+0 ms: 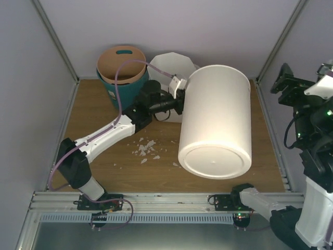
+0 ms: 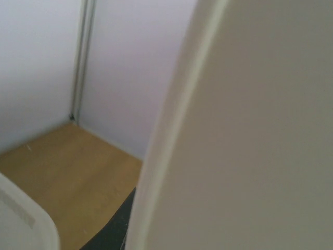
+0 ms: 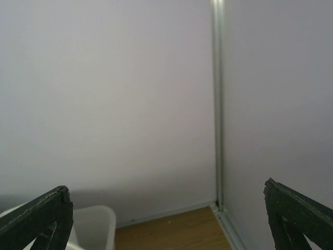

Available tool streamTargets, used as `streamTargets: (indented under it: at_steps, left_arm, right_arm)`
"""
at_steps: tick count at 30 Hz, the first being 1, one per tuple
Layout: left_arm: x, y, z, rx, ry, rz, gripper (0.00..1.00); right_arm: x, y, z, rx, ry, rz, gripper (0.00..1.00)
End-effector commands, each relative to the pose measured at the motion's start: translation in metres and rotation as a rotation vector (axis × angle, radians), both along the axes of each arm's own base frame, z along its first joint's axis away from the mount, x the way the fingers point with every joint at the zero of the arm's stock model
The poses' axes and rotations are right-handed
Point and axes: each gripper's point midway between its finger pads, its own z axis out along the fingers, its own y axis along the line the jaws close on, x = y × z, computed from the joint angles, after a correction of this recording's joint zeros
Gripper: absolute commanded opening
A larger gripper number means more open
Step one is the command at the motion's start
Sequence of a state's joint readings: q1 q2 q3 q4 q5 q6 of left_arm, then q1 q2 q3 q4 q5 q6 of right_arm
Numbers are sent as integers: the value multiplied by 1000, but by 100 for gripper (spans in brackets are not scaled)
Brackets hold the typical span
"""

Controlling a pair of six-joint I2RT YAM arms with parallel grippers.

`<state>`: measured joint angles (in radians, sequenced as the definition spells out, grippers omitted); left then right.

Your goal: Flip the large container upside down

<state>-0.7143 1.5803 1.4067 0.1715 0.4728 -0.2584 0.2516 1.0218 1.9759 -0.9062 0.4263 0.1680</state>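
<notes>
Rim of a tall round bin (image 1: 216, 120) sits pinched in the left gripper (image 1: 180, 100) from the side, the bin raised and tipped. Left wrist view: large container (image 2: 23, 219) fills the right side, beside the wooden table (image 2: 67, 166). Right wrist view: right gripper (image 3: 165, 186) gapes wide, empty, with another bin lower left.

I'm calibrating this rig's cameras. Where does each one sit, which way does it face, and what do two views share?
Top external: above, behind the robot, looking down on the wooden table; left arm and right arm show, left pincer gripping the large white plastic container.
Left wrist: beside that container, facing a wall corner; one finger visible.
Right wrist: raised, facing the back right corner; open right pincer frames it.
Shared: container, in top and left wrist.
</notes>
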Motion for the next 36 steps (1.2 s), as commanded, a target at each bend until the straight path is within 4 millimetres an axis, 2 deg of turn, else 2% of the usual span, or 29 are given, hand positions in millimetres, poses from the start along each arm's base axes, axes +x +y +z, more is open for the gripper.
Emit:
streamTargets:
  at_steps: [1,6,12,17,24,31,36]
  left_arm:
    - [-27,-19,-16,-63,227,-64,0]
    - [-42,-40,-58,-10,435,-112,0]
    - [-66,-68,-81,19,555,-151,0]
    - [-73,-81,-116,74,666,-132,0]
    - [-65,-92,-153,108,786,-68,0]
    - [-50,-100,-193,133,901,-12,0]
    - [-48,-107,-225,157,978,14,0]
  right_arm:
    - [-23,-24,8,-18,-19,-119,100]
    - [-37,-31,15,-6,-32,-143,100]
    - [-44,-34,6,-2,-3,-147,100]
    - [-46,-38,2,-31,15,-170,100]
    - [-40,-40,-6,-62,39,-193,100]
    - [-41,-43,-4,-83,33,-217,100]
    - [-31,-43,-12,-109,65,-232,100]
